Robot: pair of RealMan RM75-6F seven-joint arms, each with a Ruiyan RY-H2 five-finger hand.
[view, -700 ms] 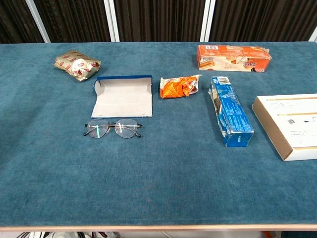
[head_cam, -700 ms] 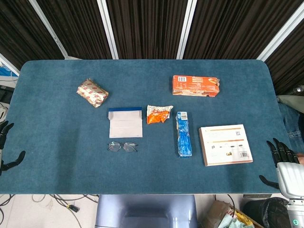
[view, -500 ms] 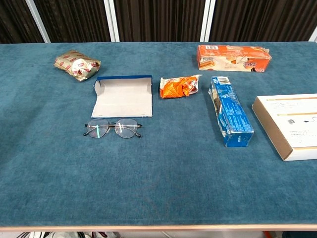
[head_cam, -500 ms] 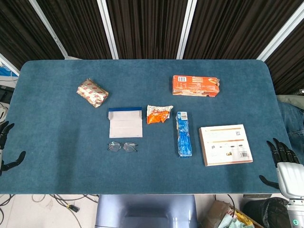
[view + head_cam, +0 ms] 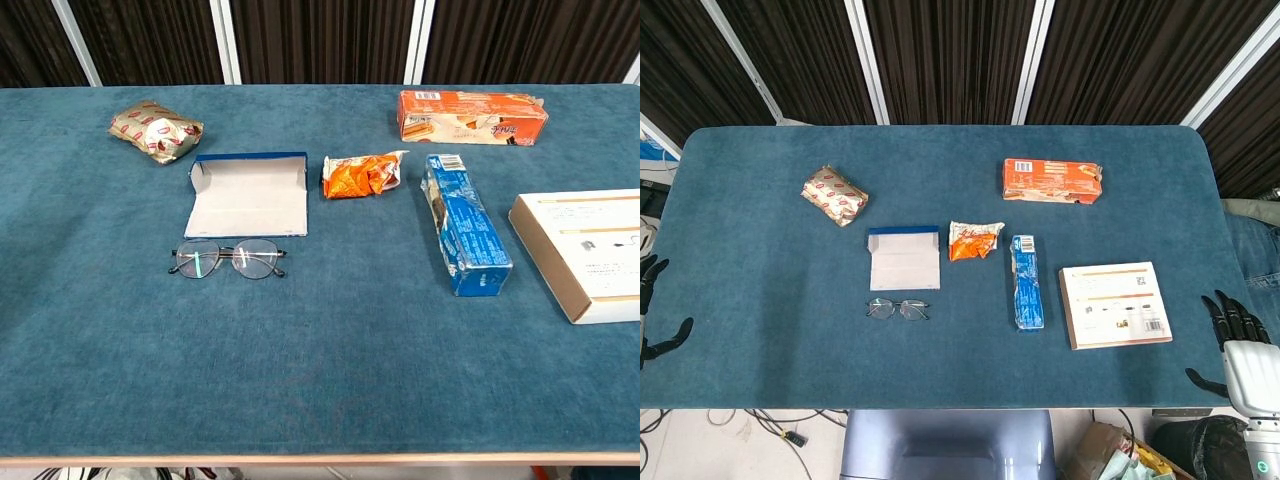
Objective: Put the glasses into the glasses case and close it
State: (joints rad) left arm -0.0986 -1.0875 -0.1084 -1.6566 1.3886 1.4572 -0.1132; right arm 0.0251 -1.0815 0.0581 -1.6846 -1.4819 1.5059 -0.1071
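Glasses (image 5: 227, 259), thin-framed, folded, beside open case (image 5: 248, 196)

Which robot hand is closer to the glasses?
Left. The left hand sits off the table's left edge; the right hand is off the right edge, much farther from the glasses.
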